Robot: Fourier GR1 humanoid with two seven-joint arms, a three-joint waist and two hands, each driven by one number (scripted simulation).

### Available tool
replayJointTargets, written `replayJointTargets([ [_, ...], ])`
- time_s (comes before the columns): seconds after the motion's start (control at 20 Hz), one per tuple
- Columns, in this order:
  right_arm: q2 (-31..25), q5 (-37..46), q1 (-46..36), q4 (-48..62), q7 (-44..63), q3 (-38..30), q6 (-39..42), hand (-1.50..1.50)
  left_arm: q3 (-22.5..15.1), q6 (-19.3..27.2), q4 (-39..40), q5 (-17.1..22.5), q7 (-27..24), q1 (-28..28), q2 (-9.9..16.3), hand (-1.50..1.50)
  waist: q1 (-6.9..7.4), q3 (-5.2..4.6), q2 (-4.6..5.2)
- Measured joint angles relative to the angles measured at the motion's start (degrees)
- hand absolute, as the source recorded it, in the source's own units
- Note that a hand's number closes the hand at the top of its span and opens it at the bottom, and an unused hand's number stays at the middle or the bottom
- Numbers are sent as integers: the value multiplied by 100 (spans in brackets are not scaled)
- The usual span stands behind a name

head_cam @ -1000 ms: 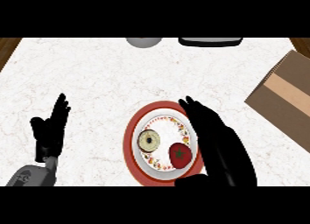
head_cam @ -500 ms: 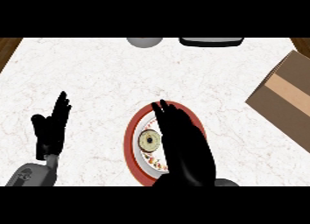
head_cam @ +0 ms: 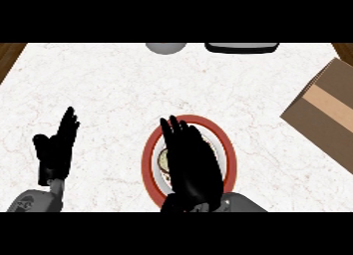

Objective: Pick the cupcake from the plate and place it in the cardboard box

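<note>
A red-rimmed plate (head_cam: 228, 149) lies on the white marble counter near the front edge. My right hand (head_cam: 194, 167) is spread flat over the plate with its fingers straight and pointing away from me, so it is open. It hides most of what is on the plate. Only a sliver of a pale round cupcake (head_cam: 163, 160) peeks out at the hand's left side. I cannot tell whether the hand touches it. The cardboard box (head_cam: 332, 112) sits at the right edge, well apart from the plate. My left hand (head_cam: 56, 149) rests open at the left, fingers up.
A grey round object (head_cam: 165, 47) and a black flat object (head_cam: 241, 48) stand at the counter's far edge. Dark wood shows beyond the counter at the top left corner (head_cam: 3, 60). Bare marble lies between the plate and the box.
My right hand has slid left from the plate's right side to over its middle, covering the red round item and most of the cupcake. The left hand has stayed put.
</note>
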Motion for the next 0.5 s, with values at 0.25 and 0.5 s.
replayJointTargets([
  [0.25,2,-53,-108,263,126,121,-83,-150,2,34,0,-88,34,-29,-105,0,-16,0,-3],
  [0.5,-1,-168,-283,543,222,254,-200,-150,46,-23,-64,-133,37,21,-120,0,-2,0,-4],
])
